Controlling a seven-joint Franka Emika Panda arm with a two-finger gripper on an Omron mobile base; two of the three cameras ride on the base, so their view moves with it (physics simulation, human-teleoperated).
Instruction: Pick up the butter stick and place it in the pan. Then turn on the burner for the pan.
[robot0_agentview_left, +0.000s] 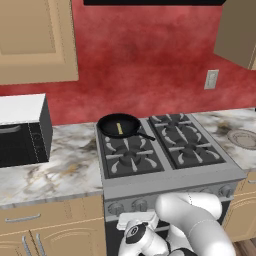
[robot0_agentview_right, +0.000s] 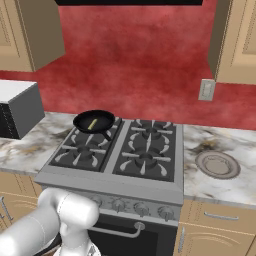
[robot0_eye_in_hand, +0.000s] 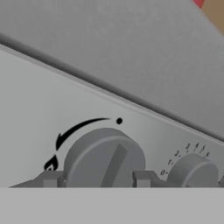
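Observation:
The black pan sits on the stove's back left burner, handle pointing toward the middle. The pale yellow butter stick lies inside it. My arm bends down in front of the stove's front panel, with the hand at the left knobs. In the hand view my gripper straddles a grey stove knob. One fingertip touches the knob's left side and the other presses its right side. A flame mark and a curved arrow are printed beside the knob.
A second knob sits just to the right. More knobs line the panel above the oven handle. A black microwave stands on the left counter and a round grey plate on the right counter.

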